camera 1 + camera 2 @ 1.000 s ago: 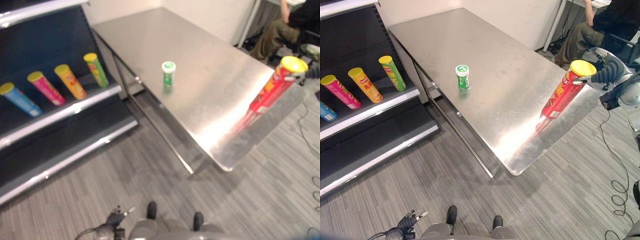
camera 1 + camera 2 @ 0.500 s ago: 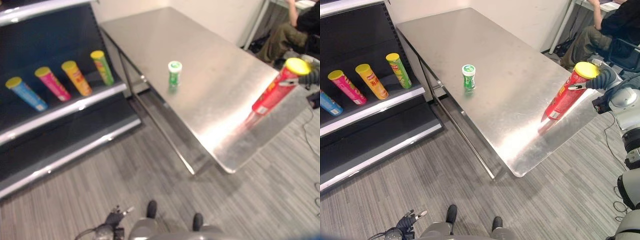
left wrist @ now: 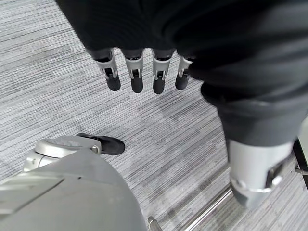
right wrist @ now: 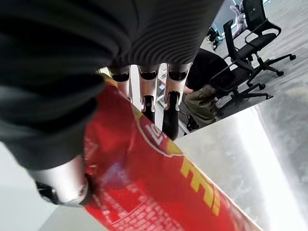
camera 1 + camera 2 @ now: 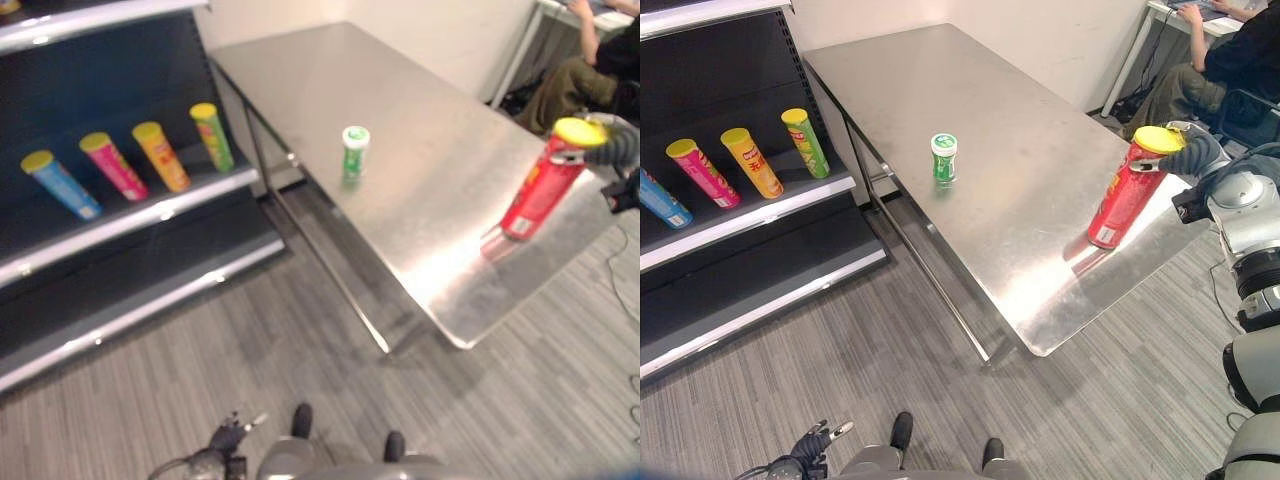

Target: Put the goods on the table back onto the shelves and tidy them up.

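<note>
— Right hand [image 5: 1196,152] wrapped round the top of the red can [image 5: 1123,195], just under its yellow lid; fingers [image 4: 170,111] and thumb curled against the red wall in the right wrist view.

— And the can itself?

— Upright, base resting on the steel table [image 5: 970,100] close to the right-hand edge, near the front corner. Pinched at the upper end only.

— Left hand?

— Hanging low over the grey striped floor [image 3: 57,57]. Left hand [image 3: 144,53] with fingers straight and relaxed, side by side, holding nothing.

— Anything else on the table?

— Small green bottle [image 5: 944,157] with a white cap, upright, near the middle of the front edge, well apart from the red can.

— Shelves?

— Dark shelves [image 5: 770,205] to the left of the table. Four cans in a row on one board, all standing upright: blue can [image 5: 61,184] furthest left, then pink can [image 5: 702,172], orange can [image 5: 751,161], green can [image 5: 806,142] nearest the table. Spaced evenly, not touching.

— Background?

— Seated person [image 5: 1220,70] in dark top and olive trousers past the far right corner of the table, beside a white desk leg.
</note>
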